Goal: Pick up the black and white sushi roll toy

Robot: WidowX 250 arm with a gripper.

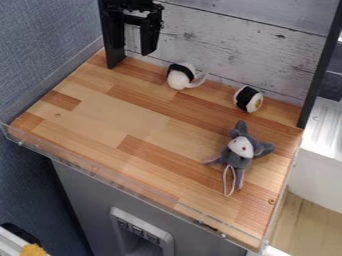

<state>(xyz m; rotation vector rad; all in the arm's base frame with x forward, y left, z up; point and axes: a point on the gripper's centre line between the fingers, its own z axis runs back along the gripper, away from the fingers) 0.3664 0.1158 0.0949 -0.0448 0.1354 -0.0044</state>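
Observation:
The gripper (135, 52) hangs at the top left, open, with pale board visible between its fingers and no object held. Right of it and lower, a white plush toy (179, 79) with a black band and a white tail lies near the back board. Farther right is a white roll-shaped toy (254, 103) with a black band and an orange spot on its end. A grey plush mouse (238, 150) with a white face and a string loop lies on the right part of the wooden tabletop (127, 117), apart from the gripper.
A whitewashed plank board (227, 42) stands behind the tabletop, with a black post (319, 67) at its right. A clear low rim (113, 176) runs along the front edge. A blue-grey wall (43, 55) is on the left, and a white unit (320, 160) stands at the right.

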